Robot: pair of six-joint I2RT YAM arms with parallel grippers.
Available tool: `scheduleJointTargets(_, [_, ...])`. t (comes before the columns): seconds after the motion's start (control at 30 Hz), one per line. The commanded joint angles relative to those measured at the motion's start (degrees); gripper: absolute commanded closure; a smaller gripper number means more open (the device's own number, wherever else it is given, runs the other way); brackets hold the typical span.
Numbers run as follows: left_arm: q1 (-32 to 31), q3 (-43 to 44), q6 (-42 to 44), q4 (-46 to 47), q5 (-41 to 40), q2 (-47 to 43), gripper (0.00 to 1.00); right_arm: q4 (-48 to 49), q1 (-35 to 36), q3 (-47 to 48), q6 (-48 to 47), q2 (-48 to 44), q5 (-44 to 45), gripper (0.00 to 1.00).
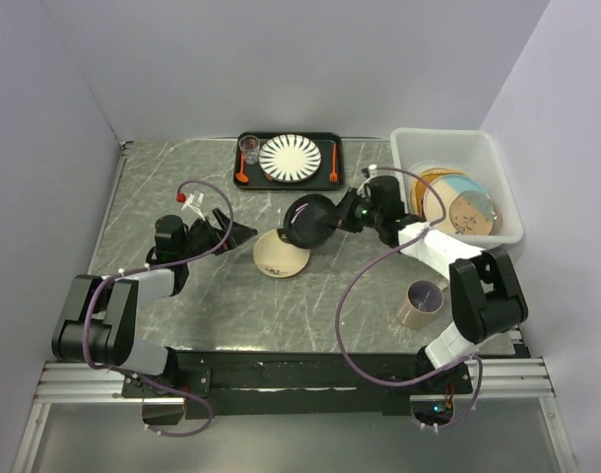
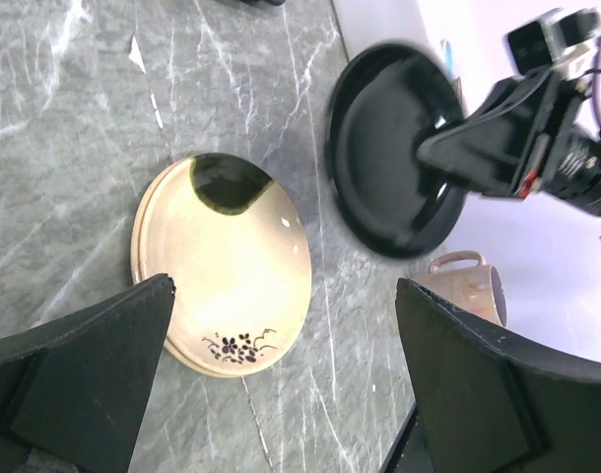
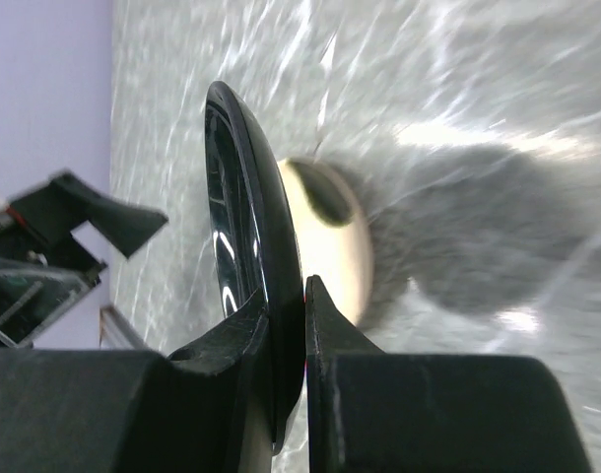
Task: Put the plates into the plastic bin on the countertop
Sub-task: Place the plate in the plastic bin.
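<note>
Black plate (image 1: 308, 221): small, glossy, tilted on edge, raised off the tabletop (image 1: 182, 187), rim pinched in right claw (image 3: 289, 301).
Cream plate (image 1: 280, 254): dark flower sprig, lying flat mid-tabletop, just beside the Black plate.
Plastic bin (image 1: 411, 148): white, translucent, far right corner; stacked plates (image 1: 460, 202) inside.

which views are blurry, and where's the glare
right wrist: countertop smeared, black plate sharp with white glints; left wrist: black plate's rim soft, cream plate crisp with small glare spots; top external: sharp, evenly lit
</note>
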Motion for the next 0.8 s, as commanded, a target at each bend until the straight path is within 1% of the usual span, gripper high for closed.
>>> scheduleJointTargets(0.0, [-0.14,0.48,0.80,2.60,0.96,1.54,0.01,-1.43,-5.19,2.34,-1.93,-4.58,-0.10,1.00])
scheduleJointTargets(0.17, [-0.22,0.57,-0.08,4.27,2.10,3.13,0.01,-5.29,-12.13,4.01,-2.81,-6.16,0.77,1.00])
scheduleJointTargets(0.27, [-0.14,0.57,-0.25,4.54,2.37,3.57,0.01,-8.19,-15.03,5.85,-3.51,-6.95,2.00,1.00])
scheduleJointTargets(0.4, [-0.14,0.66,-0.08,4.28,2.28,3.48,0.01,-9.77,-18.47,7.52,-3.43,-8.19,2.18,1.00])
scheduleJointTargets(0.47, [-0.22,0.66,0.01,4.36,2.54,3.48,0.01,-9.69,-19.18,7.53,-2.99,-8.89,2.19,1.00])
scheduleJointTargets(0.5, [-0.23,0.66,-0.08,4.28,2.63,3.48,0.01,-9.69,-21.44,7.44,-2.81,-9.15,2.19,1.00])
scheduleJointTargets(0.77, [-0.22,0.66,-0.26,4.54,3.07,3.48,0.01,-6.62,-29.19,4.98,0.35,-9.51,-0.36,1.00])
